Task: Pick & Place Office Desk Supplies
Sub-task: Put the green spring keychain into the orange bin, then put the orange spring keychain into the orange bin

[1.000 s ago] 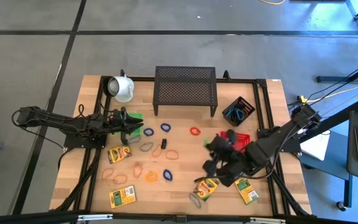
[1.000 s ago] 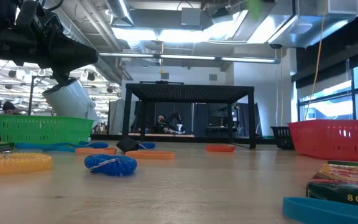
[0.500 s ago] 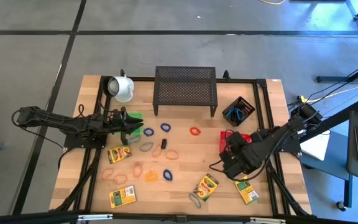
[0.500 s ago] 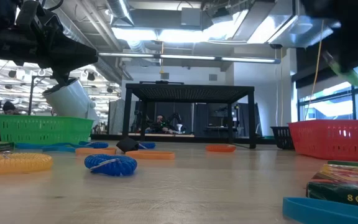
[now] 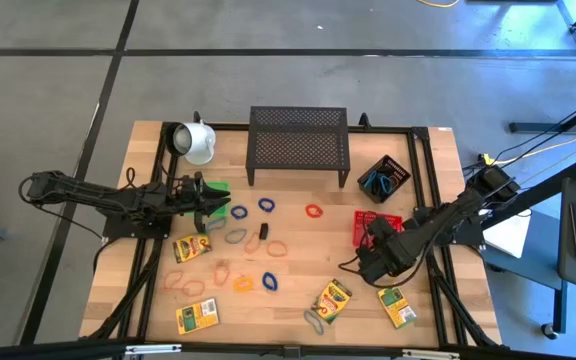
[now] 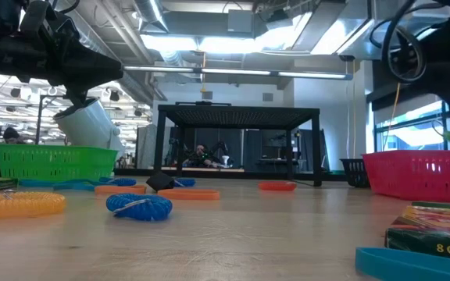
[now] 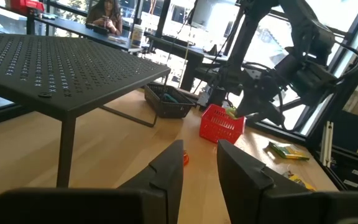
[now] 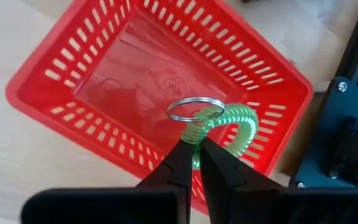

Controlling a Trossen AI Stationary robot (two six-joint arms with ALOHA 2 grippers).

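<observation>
My right gripper [image 8: 194,152] [image 5: 376,240] is shut on a green spiral coil [image 8: 232,121] with a metal key ring [image 8: 194,110], above the red basket [image 8: 104,81] [image 5: 365,218] at the table's right. My left gripper [image 7: 199,163] [image 5: 223,197] waits open and level by the green basket [image 5: 216,187], with nothing between its fingers. Rubber bands lie flat mid-table: blue [image 5: 239,212], red [image 5: 314,211], orange [image 5: 243,283]. A small black clip [image 5: 264,231] lies among them. Crayon boxes [image 5: 191,247] [image 5: 332,297] [image 5: 396,306] lie flat on the wood. My right gripper pinches the green coil's end [image 8: 197,132], just beside the metal ring, between its two fingertips. The fingers come from above, slanting steeply down. Ring and coil stick out past the fingertips, clear of the red basket's floor [image 8: 135,74].
A black mesh rack [image 5: 298,145] stands at the far middle, a white mug [image 5: 196,142] at the far left, and a small black basket [image 5: 382,180] with blue items at the far right. Another crayon box [image 5: 197,317] lies near the front left.
My right gripper has gone from just left of the red basket toward the table's right edge, to over the red basket. It has come down and tipped to point steeply downward, still shut on the green coil. The left arm has kept still.
</observation>
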